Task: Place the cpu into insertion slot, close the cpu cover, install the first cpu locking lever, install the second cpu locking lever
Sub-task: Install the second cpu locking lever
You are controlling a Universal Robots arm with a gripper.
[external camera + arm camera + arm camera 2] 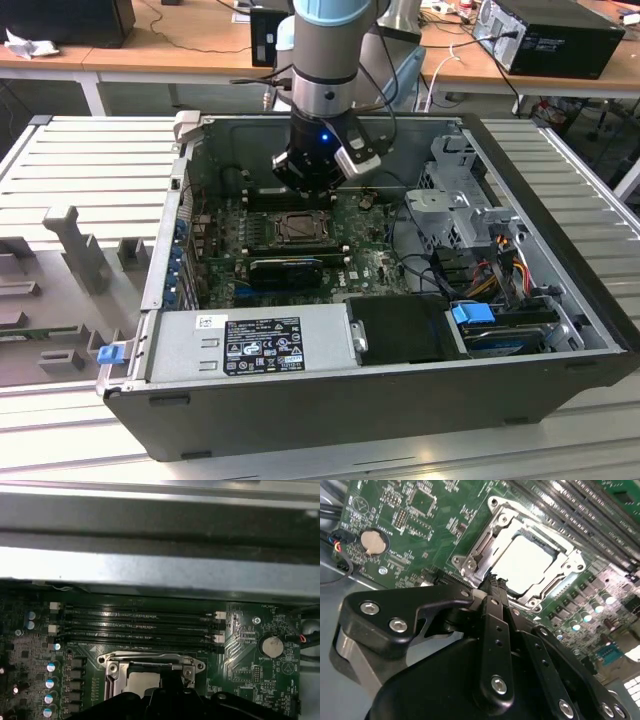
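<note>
The cpu [527, 562] lies flat in the insertion slot [470, 562] on the green motherboard [375, 262], its pale metal top showing through the window of the cpu cover [568, 562]. The silver cover frame lies down over the chip. My gripper [493, 582] hangs just above the far edge of the socket, black fingers pressed together with nothing between them. In the first wrist view the cpu cover [112, 666] and cpu [142, 681] sit just past the gripper [172, 677]. In the exterior view the gripper [308, 183] hovers over the insertion slot [300, 228].
The board sits inside an open computer case [560, 250]. Long memory slots [135, 625] run beside the socket, and a coin battery [371, 541] sits nearby. A power supply [255, 340], a drive cage [455, 200] and cables [500, 260] crowd the case's sides.
</note>
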